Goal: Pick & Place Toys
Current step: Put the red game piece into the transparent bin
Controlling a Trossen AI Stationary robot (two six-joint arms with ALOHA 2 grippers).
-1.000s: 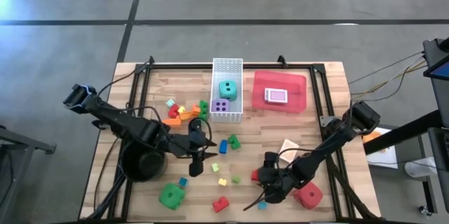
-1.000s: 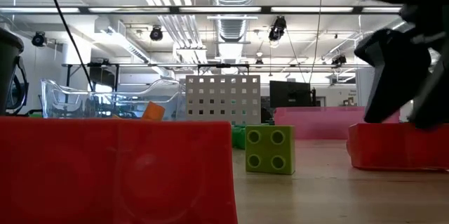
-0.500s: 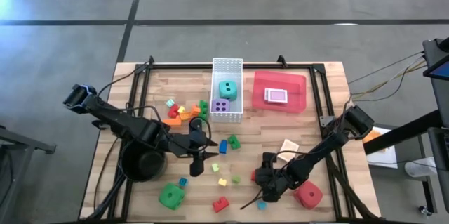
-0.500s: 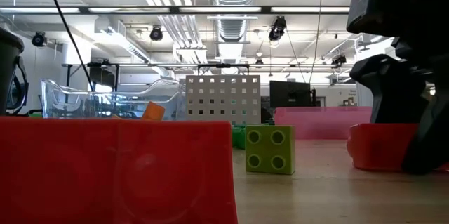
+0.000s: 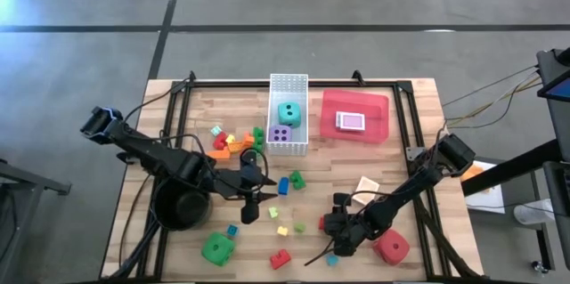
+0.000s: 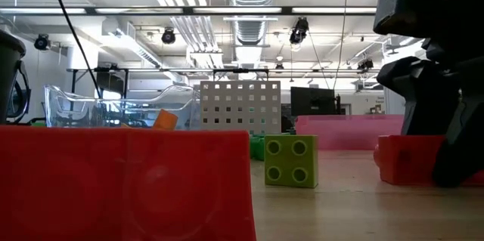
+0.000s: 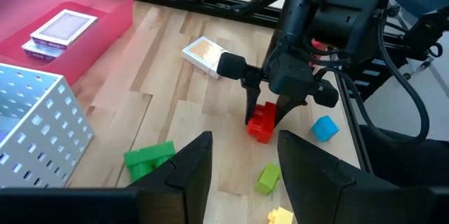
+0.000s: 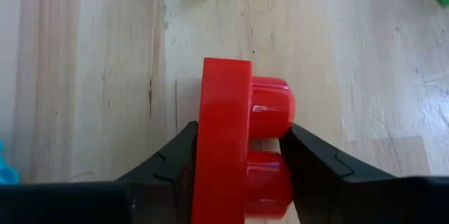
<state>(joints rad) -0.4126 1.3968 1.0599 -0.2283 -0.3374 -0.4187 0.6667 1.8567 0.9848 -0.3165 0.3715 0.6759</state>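
Observation:
My right gripper [image 5: 333,228] is down at the table's near right, shut on a small red building brick [image 8: 224,140], which also shows in the left wrist view [image 7: 262,121] and the low view [image 6: 404,158]. My left gripper [image 5: 254,197] hangs open and empty over the table's middle. A green die [image 5: 217,248] and a red die [image 5: 392,248] rest on the table near the front edge. A teal die [image 5: 289,113] and a purple die [image 5: 280,134] lie in the white basket [image 5: 289,82]. A card pack [image 5: 351,122] lies in the red tray [image 5: 383,106]. My right gripper pinches the red brick between its two fingers: one finger [image 8: 175,157] on the brick's flat underside [image 8: 208,129], the other [image 8: 312,161] against its studs [image 8: 275,115]. The fingers come from above, slanting down. The brick lies on its side on the table.
Small loose bricks lie about the middle: blue [image 5: 283,185], green [image 5: 297,179], yellow [image 5: 282,230], red [image 5: 280,259], and a cluster [image 5: 233,142] left of the basket. A card pack [image 5: 366,186] lies on the table at the right. A black pot [image 5: 183,208] stands at the near left.
My right gripper has gone down to the table, so that its fingers now stand on either side of the red brick. The brick has stayed where it was.

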